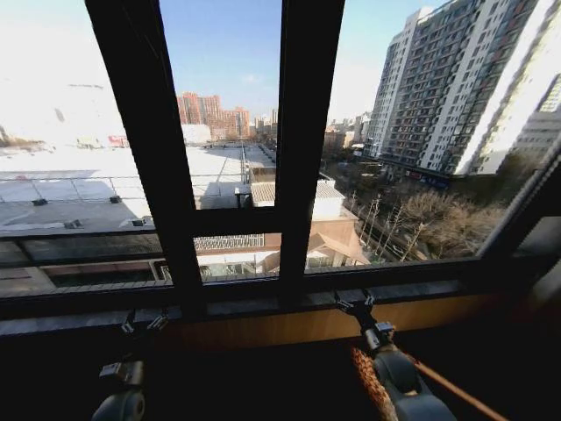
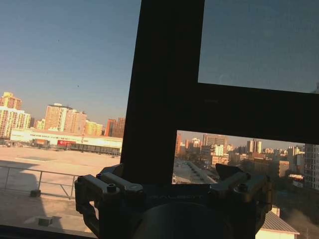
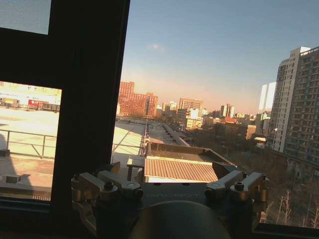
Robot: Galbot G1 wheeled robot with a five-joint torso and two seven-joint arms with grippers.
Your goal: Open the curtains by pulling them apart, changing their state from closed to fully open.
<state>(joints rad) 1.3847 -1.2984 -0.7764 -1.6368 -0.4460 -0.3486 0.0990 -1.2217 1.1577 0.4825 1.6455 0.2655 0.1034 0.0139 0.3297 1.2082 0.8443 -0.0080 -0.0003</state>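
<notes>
- At the far left of the head view, a pale hazy band covers the upper left corner of the glass; this may be the edge of the curtains (image 1: pixel 39 79), though I cannot tell for sure.
- The left gripper (image 1: pixel 145 323) is low in front of the sill, jaws spread and holding nothing.
- In the middle, the dark window frame (image 1: pixel 298 149) stands bare, with rooftops and city visible through clear glass on both sides.
- The right gripper (image 1: pixel 353 303) is raised slightly nearer the sill (image 1: pixel 263 307), jaws spread and empty.
- At the right, a tall apartment block (image 1: pixel 456 79) shows through uncovered glass; no fabric hangs there.
- Judgement: the window looks uncovered across nearly its whole width, so the pulling apart appears done or almost done. Any remaining fabric would lie beyond the frame edges.
</notes>
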